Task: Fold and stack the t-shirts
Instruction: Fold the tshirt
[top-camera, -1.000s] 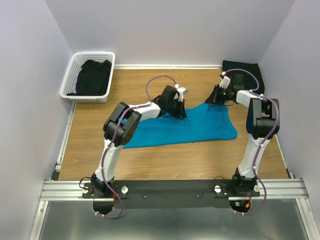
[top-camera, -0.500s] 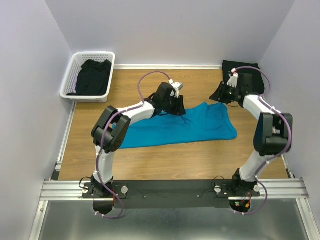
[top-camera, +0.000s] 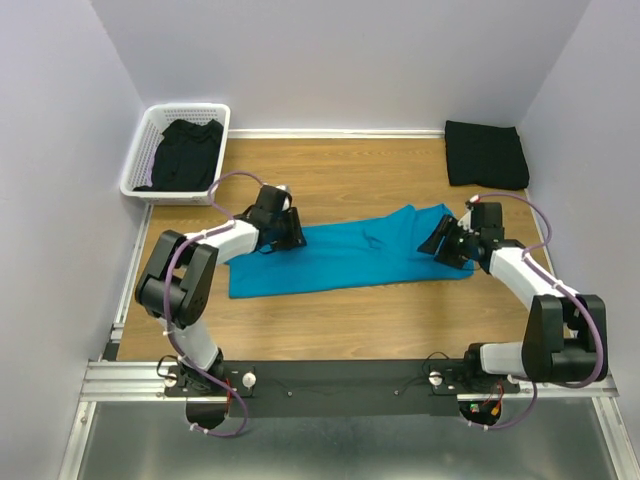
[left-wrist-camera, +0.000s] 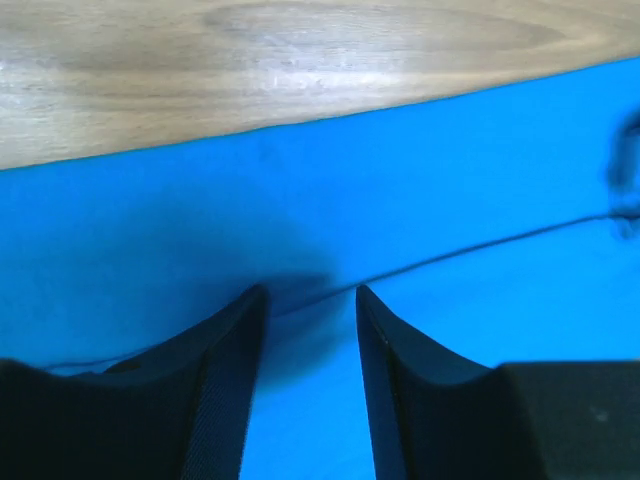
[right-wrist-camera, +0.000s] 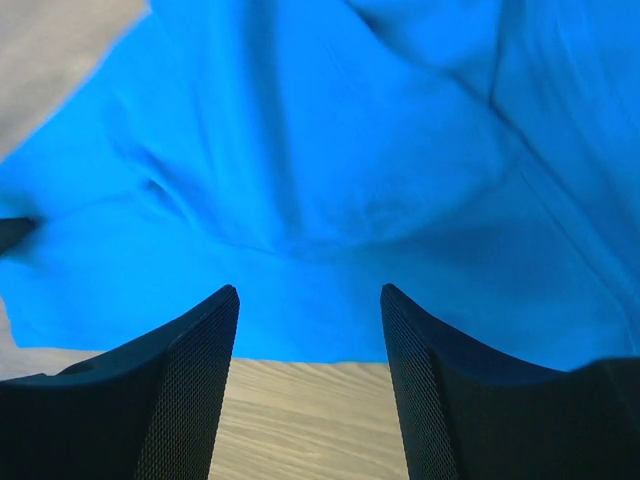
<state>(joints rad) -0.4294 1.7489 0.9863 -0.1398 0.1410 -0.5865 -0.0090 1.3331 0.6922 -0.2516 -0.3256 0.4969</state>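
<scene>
Top external, teal t-shirt (top-camera: 345, 262) spread flat

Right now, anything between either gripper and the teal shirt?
Nothing visible. The left gripper hangs over the teal t-shirt's left end, and the right gripper is at its right edge. Both have their jaws open, with only blue fabric ahead.

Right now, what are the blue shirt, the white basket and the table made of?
The blue shirt looks like soft, matte cloth: it lies limp and wrinkled, with a stitched seam. The white basket looks like hard plastic: smooth walls moulded into a lattice of holes. The table looks like wood or a wood-print sheet: brown grain lines, slight shine.
</scene>
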